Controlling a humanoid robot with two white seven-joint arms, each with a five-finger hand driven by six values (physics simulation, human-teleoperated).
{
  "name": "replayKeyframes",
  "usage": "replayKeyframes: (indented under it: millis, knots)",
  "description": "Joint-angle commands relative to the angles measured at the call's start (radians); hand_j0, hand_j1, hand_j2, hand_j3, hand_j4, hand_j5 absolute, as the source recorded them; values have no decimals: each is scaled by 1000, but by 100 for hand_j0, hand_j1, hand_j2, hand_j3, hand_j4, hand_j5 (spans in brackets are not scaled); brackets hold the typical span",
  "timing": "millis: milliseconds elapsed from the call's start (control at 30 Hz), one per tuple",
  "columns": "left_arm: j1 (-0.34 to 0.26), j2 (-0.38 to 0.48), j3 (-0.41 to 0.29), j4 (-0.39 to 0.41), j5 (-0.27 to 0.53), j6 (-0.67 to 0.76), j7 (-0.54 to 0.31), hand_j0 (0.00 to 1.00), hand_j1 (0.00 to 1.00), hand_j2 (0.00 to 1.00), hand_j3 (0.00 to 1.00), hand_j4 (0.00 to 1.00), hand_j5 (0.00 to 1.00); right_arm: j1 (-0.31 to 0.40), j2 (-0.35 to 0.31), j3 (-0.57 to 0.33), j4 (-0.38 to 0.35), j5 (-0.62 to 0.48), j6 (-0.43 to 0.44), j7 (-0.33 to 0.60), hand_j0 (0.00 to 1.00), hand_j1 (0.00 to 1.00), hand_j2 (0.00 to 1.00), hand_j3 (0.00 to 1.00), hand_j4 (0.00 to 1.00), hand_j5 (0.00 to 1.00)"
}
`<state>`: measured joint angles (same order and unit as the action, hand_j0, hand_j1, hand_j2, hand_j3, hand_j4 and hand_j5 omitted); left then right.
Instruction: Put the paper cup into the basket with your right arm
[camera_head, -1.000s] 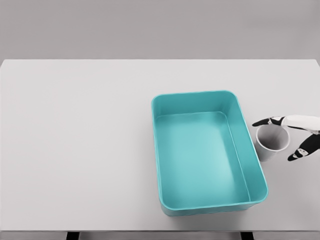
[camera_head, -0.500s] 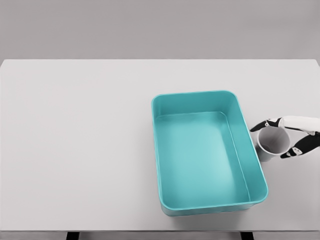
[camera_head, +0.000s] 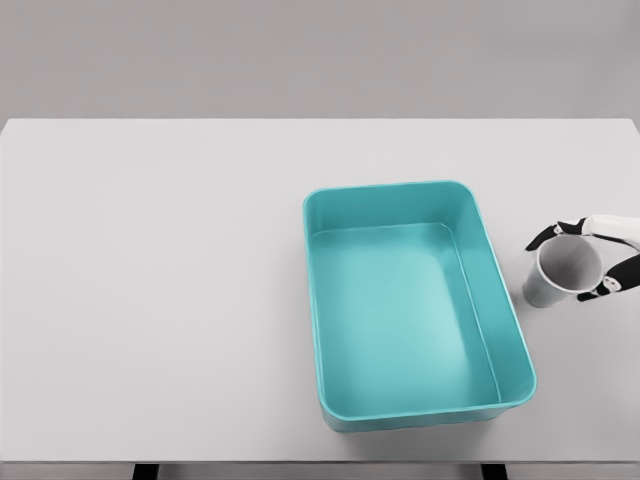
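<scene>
- Head view: flat white surface (camera_head: 160, 300) against a plain grey backdrop. Only 1 view available.
- Teal basket (camera_head: 318, 300) sits right of centre, open top, nothing inside.
- Paper cup (camera_head: 563, 272) is just right of the basket's right wall, outside it, tilted with its mouth toward the camera and its base low near the surface; can't tell if the base touches.
- Right robot hand (camera_head: 590, 262) enters from the right edge, dark fingers (camera_head: 545, 236) wrapped around the cup rim on both sides: gripping the cup.
- Left arm not visible.
- Progress: grasp looks done, lift apparently starting. Left to do: raise the cup over the wall, move it left above the basket, release.
</scene>
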<state>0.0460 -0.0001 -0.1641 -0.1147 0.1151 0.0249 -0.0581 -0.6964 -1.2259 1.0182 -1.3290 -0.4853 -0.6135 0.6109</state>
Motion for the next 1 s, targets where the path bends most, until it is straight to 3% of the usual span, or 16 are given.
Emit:
replayKeyframes:
  millis: [0,200,300,467,633,900,967]
  knots:
    - [0,0,0,0,0,0,0,100,100,100,100,100,100,0,-4,-39,19,-26,3,0,71,71,71,71,71,71]
    - [0,0,0,0,0,0,0,100,100,100,100,100,100,0,23,-167,5,-21,3,0,71,71,71,71,71,71]
    - [0,0,0,0,0,0,0,100,100,100,100,100,100,0,72,-204,-6,-13,3,0,70,70,70,70,70,70]
    - [0,0,0,0,0,1,0,100,100,100,100,100,100,-2,100,-245,-33,2,3,0,70,70,70,70,70,70]
    - [0,0,0,0,0,0,0,100,100,100,100,100,100,0,111,-313,-113,28,3,0,71,71,71,71,71,71]
    - [0,0,0,0,0,0,0,100,100,100,100,100,100,-8,125,-354,-271,197,3,0,70,70,70,70,70,70]
    - [0,0,0,1,0,0,0,100,100,100,100,100,100,-9,137,-356,-308,244,43,0,70,70,70,70,70,70]
